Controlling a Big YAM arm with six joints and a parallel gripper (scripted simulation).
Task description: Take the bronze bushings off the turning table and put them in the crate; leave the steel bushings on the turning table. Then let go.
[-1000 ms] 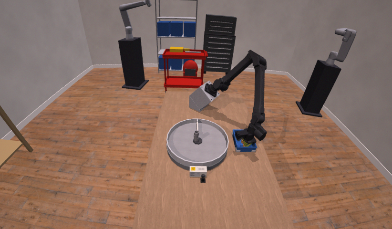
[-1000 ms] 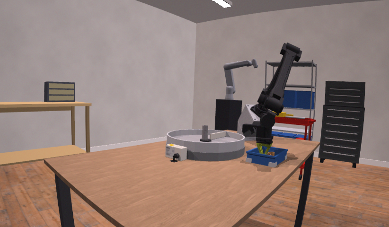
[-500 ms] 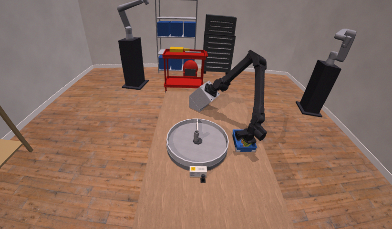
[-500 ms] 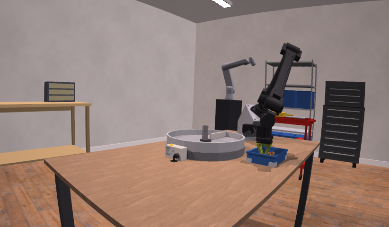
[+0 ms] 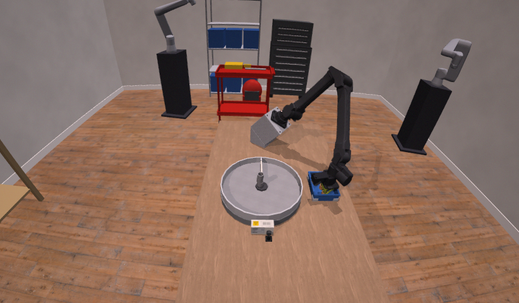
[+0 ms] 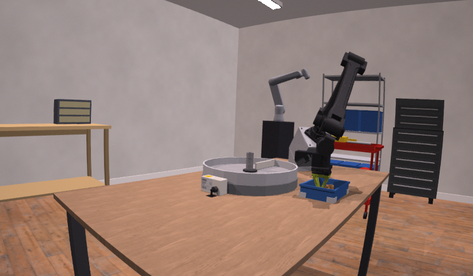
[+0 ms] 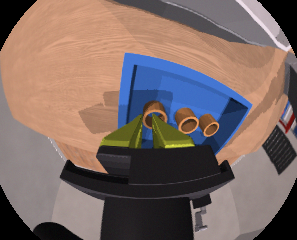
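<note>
The blue crate (image 7: 188, 103) stands on the table right of the grey turning table (image 5: 261, 187). My gripper (image 7: 147, 117) reaches down into the crate, its yellow-green fingers a little apart. A bronze bushing (image 7: 155, 110) lies in the crate right at the fingertips, between them. Two more bronze bushings (image 7: 186, 120) (image 7: 210, 126) lie beside it on the crate floor. In the exterior view the gripper (image 6: 320, 181) dips into the crate (image 6: 324, 190). The turning table shows only its centre post (image 5: 261, 180) and a white bar; I see no bushings on it.
A small white control box (image 5: 262, 226) sits at the turning table's front rim. A grey chute block (image 5: 265, 129) stands at the table's far end by my arm's base. The crate is near the table's right edge.
</note>
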